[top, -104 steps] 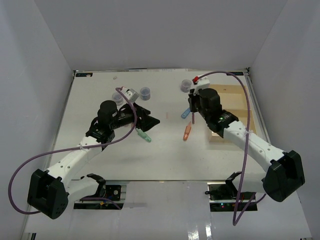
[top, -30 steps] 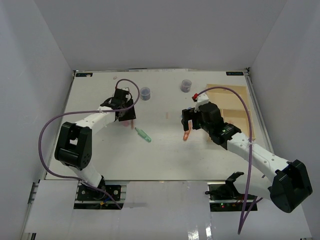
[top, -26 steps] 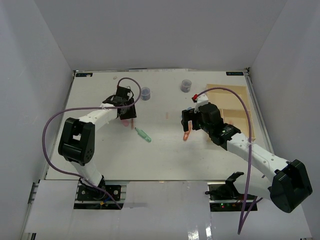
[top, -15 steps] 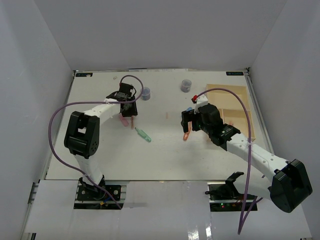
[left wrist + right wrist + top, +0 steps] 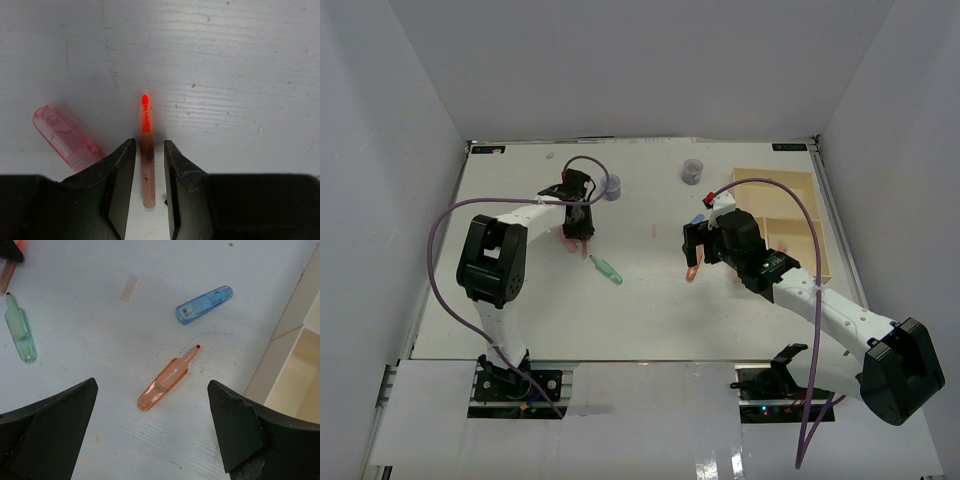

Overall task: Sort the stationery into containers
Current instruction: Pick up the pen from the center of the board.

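Observation:
A thin pale pen with a glowing red tip [image 5: 146,150] lies on the white table, and my left gripper [image 5: 149,145] straddles it. Its jaws stand narrow, with a slim gap showing on each side of the pen. A pink cap-like piece [image 5: 65,137] lies just left of the left finger. From above, the left gripper [image 5: 582,228] sits near the pink piece [image 5: 566,243]. My right gripper [image 5: 152,386] hangs wide open above an orange marker [image 5: 165,382] with nothing between its fingers. The beige wooden tray [image 5: 790,195] stands at the right.
A blue marker [image 5: 204,304] lies beyond the orange one, and a green marker [image 5: 20,332] lies to the left. A small tan strip [image 5: 130,287] rests on the table. Two round grey-blue pots [image 5: 611,186] [image 5: 692,171] stand at the back. The tray's edge [image 5: 292,315] is close on the right.
The left arm has folded back and its gripper has shifted left over the thin pen, with the jaws narrowing around it. The right arm has moved down and toward the front and its gripper has opened wide.

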